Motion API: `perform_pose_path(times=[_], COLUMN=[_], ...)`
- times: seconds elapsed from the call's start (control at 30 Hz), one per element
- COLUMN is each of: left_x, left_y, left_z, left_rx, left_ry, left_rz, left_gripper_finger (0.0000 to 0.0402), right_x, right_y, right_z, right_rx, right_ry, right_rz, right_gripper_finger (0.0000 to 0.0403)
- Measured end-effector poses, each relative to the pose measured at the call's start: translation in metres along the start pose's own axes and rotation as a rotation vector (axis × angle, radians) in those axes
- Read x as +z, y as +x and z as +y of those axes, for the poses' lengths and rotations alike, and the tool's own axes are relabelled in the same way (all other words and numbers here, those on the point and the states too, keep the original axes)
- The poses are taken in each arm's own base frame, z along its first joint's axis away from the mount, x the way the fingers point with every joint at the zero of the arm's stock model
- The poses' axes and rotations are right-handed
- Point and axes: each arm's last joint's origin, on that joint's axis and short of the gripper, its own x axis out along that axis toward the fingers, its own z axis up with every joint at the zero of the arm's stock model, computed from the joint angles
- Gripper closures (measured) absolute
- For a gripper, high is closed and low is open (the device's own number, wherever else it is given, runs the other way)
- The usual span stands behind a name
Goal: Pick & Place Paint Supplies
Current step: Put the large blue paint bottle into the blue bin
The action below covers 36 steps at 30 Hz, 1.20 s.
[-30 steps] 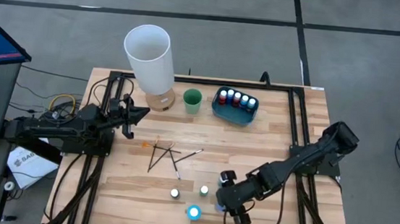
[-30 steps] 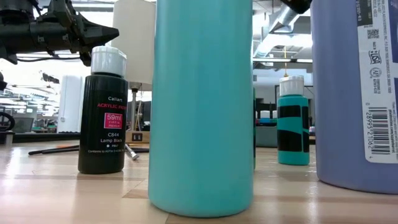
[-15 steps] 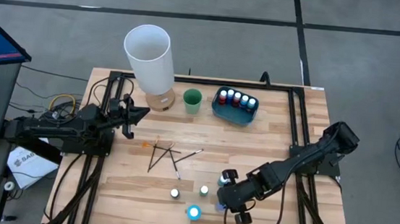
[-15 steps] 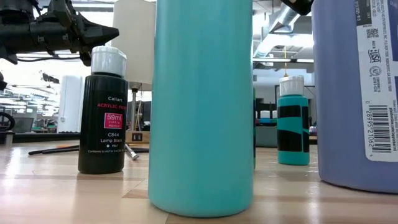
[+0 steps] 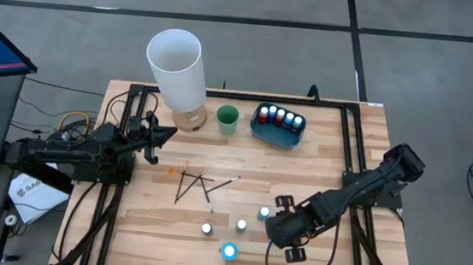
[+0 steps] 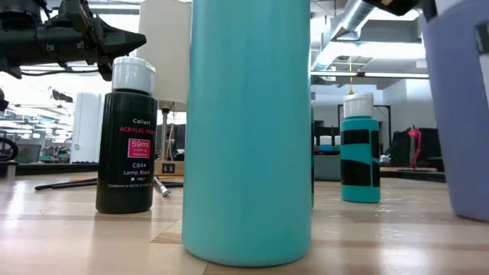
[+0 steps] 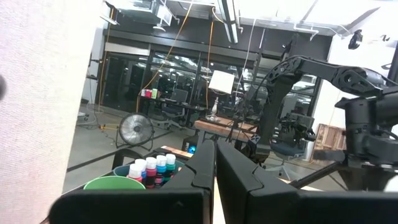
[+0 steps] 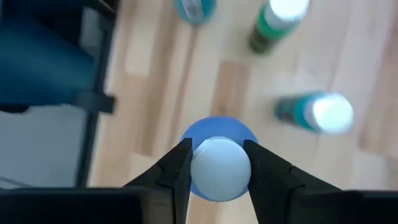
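Wooden tabletop (image 5: 320,153) is carrying loose bottles at lower centre of the high view and a blue tray (image 5: 277,133) of bottles at upper centre. Right pincer (image 8: 216,168) is pinching the white cap of a blue bottle (image 8: 216,163), at lower right of centre. From it, the tray is lying upward in the frame, nearer the right arm. Left pincer (image 7: 215,163) is waiting at left, fingers pressed nearly together.

Five paint bottles (image 5: 279,116) in the blue tray (image 5: 264,133) — four more bottles (image 5: 229,251) on the table (image 5: 319,170) beside the right gripper (image 5: 270,222) — one green cup (image 5: 227,119).
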Motion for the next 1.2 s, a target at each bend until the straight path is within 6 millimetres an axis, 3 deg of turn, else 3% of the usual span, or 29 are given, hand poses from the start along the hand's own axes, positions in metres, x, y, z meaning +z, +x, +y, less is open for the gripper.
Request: perform_pose_path(times=[0.23, 0.57, 0.87, 1.03, 1.2], left_x=[0.0, 0.0, 0.0, 0.0, 0.001], left_y=[0.0, 0.0, 0.0, 0.0, 0.0], left_z=[0.0, 0.0, 0.0, 0.0, 0.0], left_rx=[0.0, 0.0, 0.0, 0.0, -0.001], left_ry=[0.0, 0.0, 0.0, 0.0, -0.001], left_rz=[0.0, 0.0, -0.001, -0.003, -0.007], left_gripper_finger=[0.0399, 0.0399, 0.0399, 0.0399, 0.0399], right_x=[-0.013, -0.034, -0.042, -0.035, -0.028], right_y=[-0.014, -0.092, -0.138, -0.147, -0.137], right_z=[-0.013, -0.05, -0.128, -0.179, -0.229], right_rx=[-0.135, -0.235, -0.445, -0.474, -0.424], right_ry=[0.009, 0.081, 0.154, 0.172, 0.19], right_rz=[0.083, -0.146, -0.305, -0.38, -0.387], right_gripper_finger=[0.0277, 0.0274, 0.0284, 0.0273, 0.0282])
